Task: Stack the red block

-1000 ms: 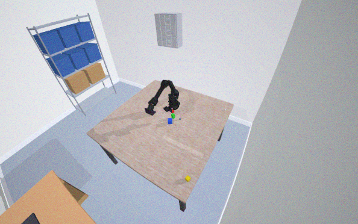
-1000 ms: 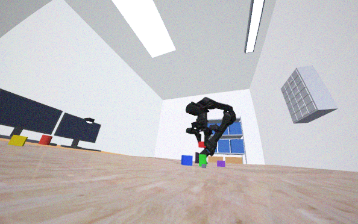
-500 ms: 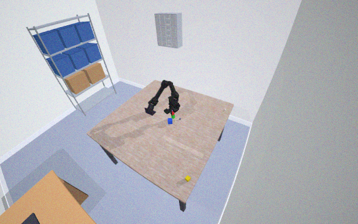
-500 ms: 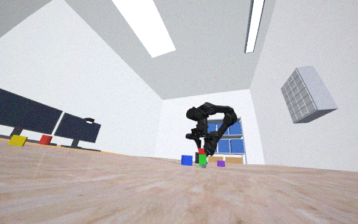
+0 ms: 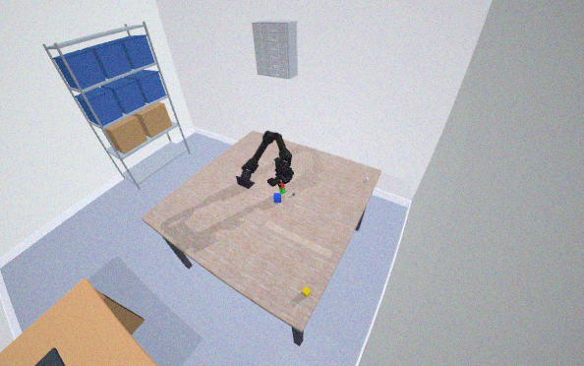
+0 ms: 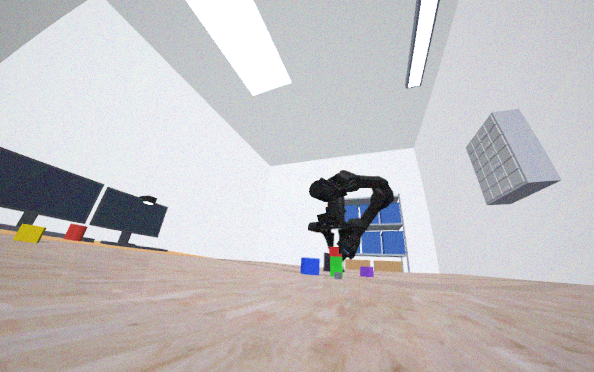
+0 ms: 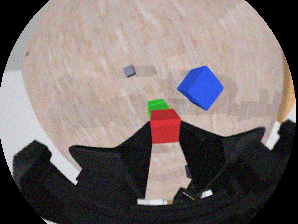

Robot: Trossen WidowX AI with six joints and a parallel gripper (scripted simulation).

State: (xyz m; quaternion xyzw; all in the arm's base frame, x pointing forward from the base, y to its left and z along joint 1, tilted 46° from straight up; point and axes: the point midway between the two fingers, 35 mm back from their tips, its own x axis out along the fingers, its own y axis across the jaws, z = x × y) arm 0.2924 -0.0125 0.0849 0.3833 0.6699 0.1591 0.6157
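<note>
1. Between the fingers, wrist view: red block (image 7: 165, 127), pinched by the gripper (image 7: 166, 137). Only its front face and top show; both sides are covered by the dark fingers.
2. Green tower (image 7: 157, 106) sits directly behind the block in that view, just a sliver of it visible. Can't tell from here whether the two touch.
3. Exterior view: red block (image 6: 334, 251) sits right on top of the green tower (image 6: 336, 265), edges meeting with no visible gap. Gripper (image 6: 334, 246) is down on it; fingertips blend into the dark arm, hard to separate.
4. Top view: red block (image 5: 282, 185) and tower (image 5: 282, 190) are a few pixels each, right under the gripper (image 5: 280, 183). Alignment not readable.
5. Blue block (image 7: 200, 87) lies just beside the tower, apart from it. Small grey cube (image 7: 129, 71) sits on the other side, a bit further off.
6. Purple block (image 6: 366, 271) shows only in the exterior view, near the tower.
7. Yellow block (image 5: 306, 291) is well apart, near the table (image 5: 236, 246) edge.
8. Wrist view's lower half is blocked by the gripper body.
</note>
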